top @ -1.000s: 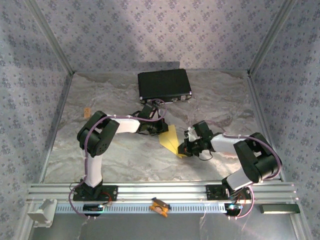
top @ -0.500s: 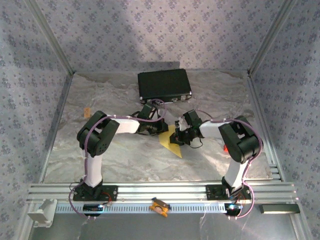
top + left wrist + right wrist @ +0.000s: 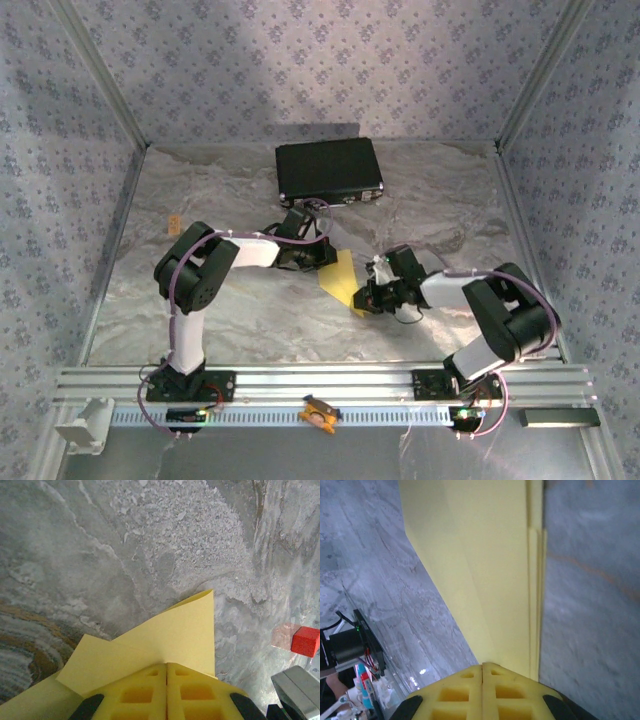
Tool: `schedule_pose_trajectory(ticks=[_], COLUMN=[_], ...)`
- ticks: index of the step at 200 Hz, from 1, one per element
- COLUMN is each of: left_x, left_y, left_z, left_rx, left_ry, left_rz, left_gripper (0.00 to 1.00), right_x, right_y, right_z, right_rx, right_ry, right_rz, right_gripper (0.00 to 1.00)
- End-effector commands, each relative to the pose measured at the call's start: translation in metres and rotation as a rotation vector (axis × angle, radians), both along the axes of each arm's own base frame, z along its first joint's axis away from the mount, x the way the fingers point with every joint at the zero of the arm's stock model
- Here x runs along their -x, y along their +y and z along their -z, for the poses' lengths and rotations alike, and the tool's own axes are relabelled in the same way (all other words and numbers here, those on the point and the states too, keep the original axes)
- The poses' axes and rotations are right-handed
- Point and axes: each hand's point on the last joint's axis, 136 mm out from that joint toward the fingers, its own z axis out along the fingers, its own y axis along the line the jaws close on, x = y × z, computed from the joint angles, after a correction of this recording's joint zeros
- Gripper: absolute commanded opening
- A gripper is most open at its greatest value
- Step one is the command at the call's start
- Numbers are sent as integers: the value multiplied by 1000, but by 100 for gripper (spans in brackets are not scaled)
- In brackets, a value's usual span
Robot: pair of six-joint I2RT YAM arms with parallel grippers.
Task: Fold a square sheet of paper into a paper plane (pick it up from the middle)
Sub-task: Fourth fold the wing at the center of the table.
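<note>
Thin yellow paper sheet (image 3: 343,278), partly folded w/ layered edges, sits mid-table over grey marble-look table top (image 3: 230,300), btwn the two arms and well in front of black rectangular case (image 3: 329,170). L gripper (image 3: 326,260) is at sheet's far-left edge: yellow pads (image 3: 135,695) pressed together, no gap, w/ a paper corner fanning out from btwn them. R gripper (image 3: 368,298) is at near-right tip, pads likewise closed tight, pressing down on the stacked fold edge. Small red block (image 3: 305,641) lies on table by R arm. Small orange clip (image 3: 320,412) is on front rail, well apart.
</note>
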Motion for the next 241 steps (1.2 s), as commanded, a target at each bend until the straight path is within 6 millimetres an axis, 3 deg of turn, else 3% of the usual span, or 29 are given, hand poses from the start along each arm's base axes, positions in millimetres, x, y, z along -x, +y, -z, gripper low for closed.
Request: schedule_pose_trajectory(ticks=[1,80,153,184,210,241], left_x=[13,12,13,14,15,14], left_y=[25,23,21,23,23,22], left_z=[38,35,33,34,37,38], left_rx=[-120,-105,-98,-105,-107,-107], left_ry=[78,78,78,81,87,88], left_rz=[-39,-40,-43,-45,-40,-42], left_gripper=[7,7,7,7,7,7], right_x=[31,42,10,-8,-11,-8], right_y=[-23,-44,-34,-12,2,4], right_z=[25,18,-31,-50,-45,-24], right_rx=[83,117,67,-14,-26,-2], right_ry=[120,83,-46,-72,-40,30], right_rz=[59,134,155,111,64,54], right_gripper=[5,5,10,11,10,12])
